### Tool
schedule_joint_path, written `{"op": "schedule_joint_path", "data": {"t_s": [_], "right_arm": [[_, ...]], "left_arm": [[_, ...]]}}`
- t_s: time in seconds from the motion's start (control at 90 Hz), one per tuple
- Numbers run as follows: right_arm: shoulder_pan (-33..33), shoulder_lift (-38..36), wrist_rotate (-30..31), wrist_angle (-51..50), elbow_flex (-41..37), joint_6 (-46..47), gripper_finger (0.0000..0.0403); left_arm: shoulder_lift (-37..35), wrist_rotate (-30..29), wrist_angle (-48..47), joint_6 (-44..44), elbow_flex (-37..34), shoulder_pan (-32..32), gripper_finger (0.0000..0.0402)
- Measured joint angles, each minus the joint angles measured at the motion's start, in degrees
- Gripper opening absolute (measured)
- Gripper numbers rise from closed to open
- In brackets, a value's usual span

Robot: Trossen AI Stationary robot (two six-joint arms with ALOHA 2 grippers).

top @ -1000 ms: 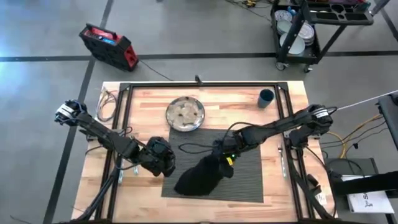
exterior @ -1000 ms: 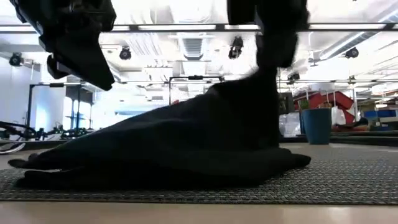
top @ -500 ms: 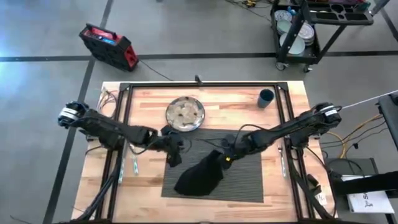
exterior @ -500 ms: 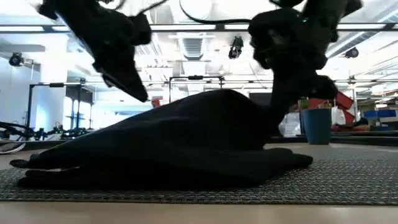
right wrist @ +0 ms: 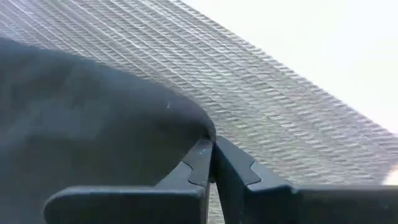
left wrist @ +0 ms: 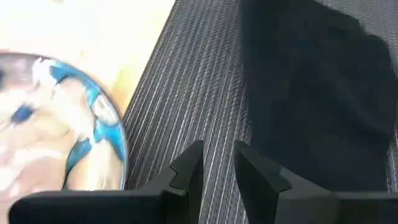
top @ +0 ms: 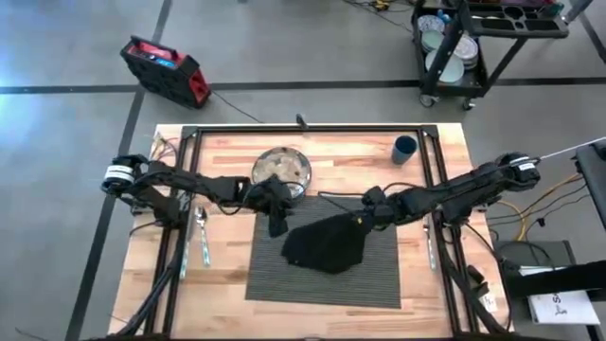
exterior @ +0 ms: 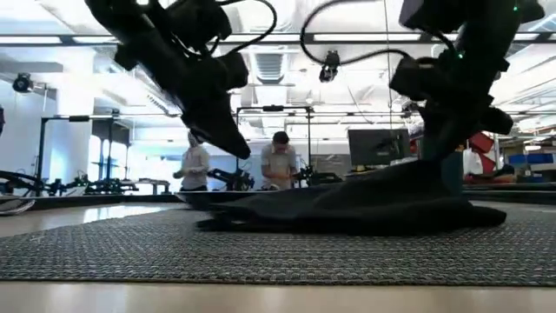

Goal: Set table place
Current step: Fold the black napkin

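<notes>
The dark grey ribbed placemat (top: 322,270) lies on the wooden table (top: 227,284). A black cloth napkin (top: 327,243) lies rumpled on its middle. My right gripper (top: 365,220) is at the napkin's far right corner and is shut on it. My left gripper (top: 277,227) hangs above the placemat's far left corner (left wrist: 186,93), beside the napkin (left wrist: 311,99). Its fingers are slightly apart with only the mat showing between them. A blue-patterned plate (top: 282,173) rests on the wood just beyond the mat. My right gripper pinches a rounded edge of the napkin (right wrist: 198,127) at its far right corner, between its two fingers. The fingers come slanting down from the table's right. The cloth rises a little to the fingers (exterior: 439,161). The rest of the napkin (exterior: 347,204) lies slack on the placemat.
A teal cup (top: 404,149) stands at the far right. Two utensils lie left of the mat and another (top: 431,248) lies right of it. The black tube frame (top: 303,130) runs around the work area. People stand in the room beyond (exterior: 278,161).
My right gripper has gone toward the table's right and far edges, staying shut. It has dragged the napkin from the mat's near left to its middle, and the napkin now lies flatter instead of peaked. My left gripper has moved from the mat's near left side to its far left corner, near the plate.
</notes>
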Motion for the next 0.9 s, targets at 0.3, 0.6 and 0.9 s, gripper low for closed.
{"op": "schedule_joint_path", "data": {"t_s": [0.3, 0.6, 0.9], "right_arm": [[-0.6, -3.39, -2.91, -0.18, -3.6, -0.51, 0.0], [-0.86, -3.22, -2.66, 3.39, -4.39, -0.5, 0.0], [1.37, -3.08, -2.96, 6.1, -4.74, 0.81, 0.0]], "left_arm": [[3.96, 15.18, 6.48, 4.49, 0.08, 4.1, 0.0075], [9.95, 23.68, 7.49, 5.67, 7.46, 3.77, 0.0075], [15.34, 18.66, 3.93, 13.68, 17.44, 5.79, 0.0075]]}}
